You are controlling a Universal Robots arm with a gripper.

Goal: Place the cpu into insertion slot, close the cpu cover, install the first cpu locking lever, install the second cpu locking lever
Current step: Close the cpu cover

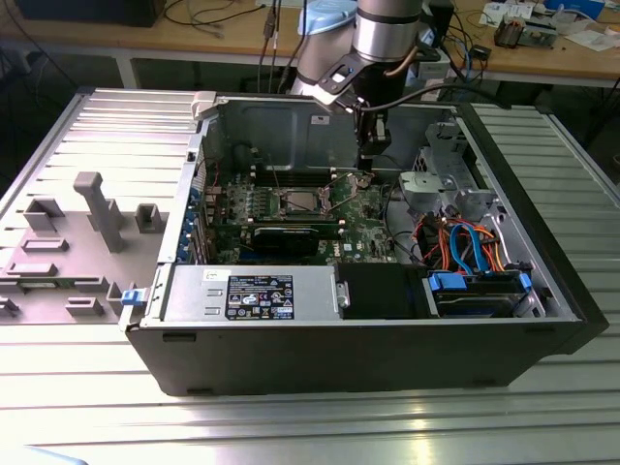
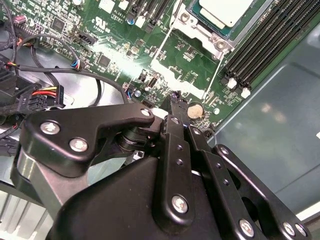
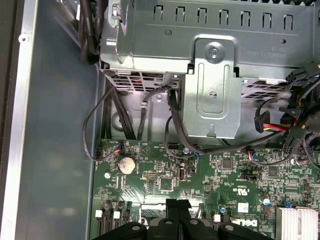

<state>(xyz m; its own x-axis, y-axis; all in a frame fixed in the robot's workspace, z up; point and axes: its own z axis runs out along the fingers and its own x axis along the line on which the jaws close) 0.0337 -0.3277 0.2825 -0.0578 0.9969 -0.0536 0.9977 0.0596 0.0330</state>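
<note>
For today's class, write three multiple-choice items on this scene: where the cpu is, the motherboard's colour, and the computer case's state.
1. The cpu lies: A in the insertion slot; B on the table; C on the drive cage.
2. The motherboard is: A blue; B green; C white.
3. The computer case is: A closed; B open; C upright.
Key: 1A, the chip sits inside the socket's silver rim in the second wrist view; 2B, the board is green in both wrist views; 3B, its insides show in the exterior view.
</note>
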